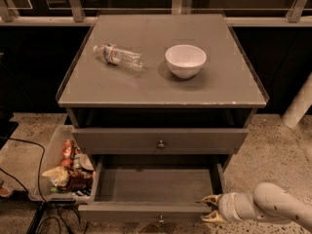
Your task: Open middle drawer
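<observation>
The middle drawer (156,211) is pulled well out of the grey cabinet, showing a bare grey inside and a small round knob (161,220) on its front. My gripper (209,208) sits at the right end of that drawer front, low at the frame's right, on a white arm (273,206). Its two tan fingertips (210,199) stand apart, one above and one below the front panel's end, closed on it. Above, the uppermost drawer (161,140) is closed. The lowest drawer is out of view.
On the cabinet top (229,82) lie a clear plastic bottle (119,56) on its side and a white bowl (185,60). A clear bin of snack packets (66,167) stands on the floor at the left, with black cables (29,150) nearby.
</observation>
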You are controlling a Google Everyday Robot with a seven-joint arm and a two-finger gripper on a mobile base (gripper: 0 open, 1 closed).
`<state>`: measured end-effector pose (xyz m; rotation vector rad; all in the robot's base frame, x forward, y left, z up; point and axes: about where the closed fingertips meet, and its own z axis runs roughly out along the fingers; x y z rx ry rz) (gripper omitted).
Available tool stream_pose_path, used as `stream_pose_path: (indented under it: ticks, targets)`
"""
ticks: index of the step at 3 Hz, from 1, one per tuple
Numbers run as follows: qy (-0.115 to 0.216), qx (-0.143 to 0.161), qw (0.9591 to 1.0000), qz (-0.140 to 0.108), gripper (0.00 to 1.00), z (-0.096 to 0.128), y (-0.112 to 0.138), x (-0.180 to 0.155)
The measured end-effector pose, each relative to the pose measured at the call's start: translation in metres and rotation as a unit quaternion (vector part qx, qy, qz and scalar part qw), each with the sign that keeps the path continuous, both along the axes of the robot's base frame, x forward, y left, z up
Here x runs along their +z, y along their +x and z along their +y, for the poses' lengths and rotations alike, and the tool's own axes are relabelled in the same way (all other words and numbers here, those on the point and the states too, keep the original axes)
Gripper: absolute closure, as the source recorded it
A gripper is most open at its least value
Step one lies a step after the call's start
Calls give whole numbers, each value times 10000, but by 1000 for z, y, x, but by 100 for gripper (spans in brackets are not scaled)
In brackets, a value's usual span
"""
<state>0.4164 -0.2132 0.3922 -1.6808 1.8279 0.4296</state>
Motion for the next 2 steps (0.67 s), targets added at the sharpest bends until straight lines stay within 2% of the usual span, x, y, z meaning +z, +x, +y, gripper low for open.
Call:
stream_pose_path:
  ticks: [2]
  targets:
    - [22, -24, 10000, 25, 100, -1, -10, 0]
